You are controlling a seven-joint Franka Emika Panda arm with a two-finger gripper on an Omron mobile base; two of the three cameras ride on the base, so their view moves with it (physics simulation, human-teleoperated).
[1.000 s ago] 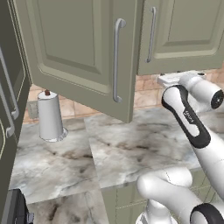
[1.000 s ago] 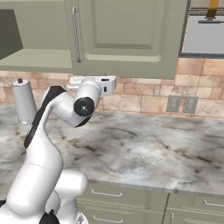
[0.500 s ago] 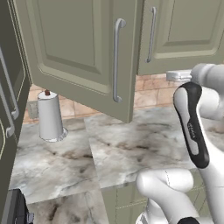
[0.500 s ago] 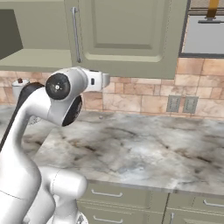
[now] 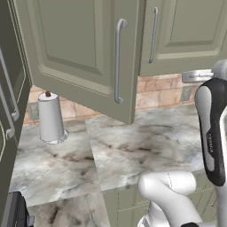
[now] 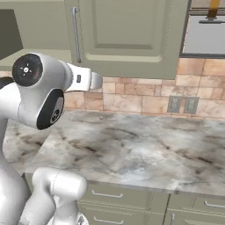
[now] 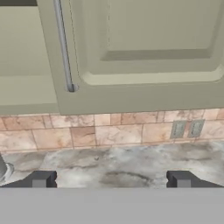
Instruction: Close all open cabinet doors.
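Sage grey-green cabinet door with silver bar handle (image 5: 84,48) stood ajar above marble desk (image 5: 146,146); gripper (image 7: 110,178) spread wide, empty, facing neighbouring shut door (image 7: 144,48).

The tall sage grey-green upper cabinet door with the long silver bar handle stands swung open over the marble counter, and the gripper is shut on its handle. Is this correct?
Not quite. The tall sage grey-green cabinet door does stand swung open over the marble counter, but the gripper is not on its silver bar handle. The hand view shows the fingertips spread wide with nothing between them, clear of any handle.
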